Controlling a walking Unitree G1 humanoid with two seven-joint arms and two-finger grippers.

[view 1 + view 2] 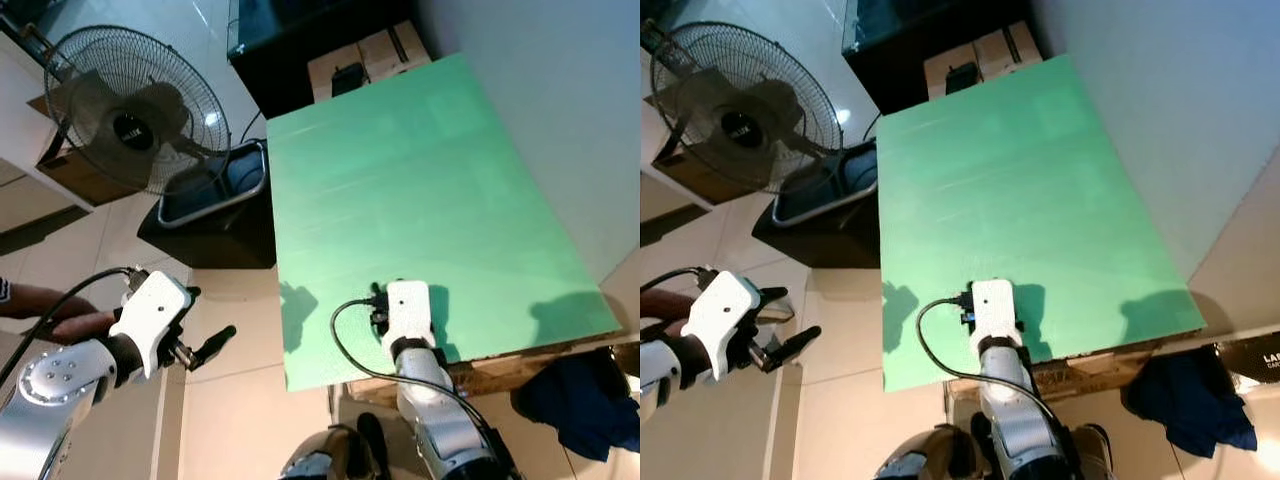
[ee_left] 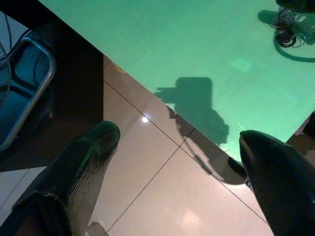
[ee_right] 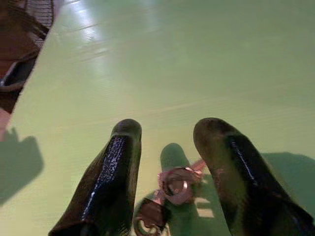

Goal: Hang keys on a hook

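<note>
A bunch of keys on a metal ring (image 3: 174, 187) lies on the green tabletop (image 1: 420, 180) near its front edge. My right gripper (image 3: 167, 130) points mostly forward over it, open, with one black finger on each side of the ring and not closed on it. The right arm's white wrist housing (image 1: 408, 310) covers the keys from above. The keys (image 2: 286, 35) also appear small in the left wrist view. My left gripper (image 1: 203, 322) hangs open over the tiled floor, left of the table, holding nothing.
A standing fan (image 1: 130, 110) and a black box with a grey tray (image 1: 215, 190) stand left of the table. A person's hand (image 1: 60, 322) is by my left arm. Cardboard boxes (image 1: 370, 55) sit behind the table, and a dark blue cloth (image 1: 585, 400) lies at the lower right.
</note>
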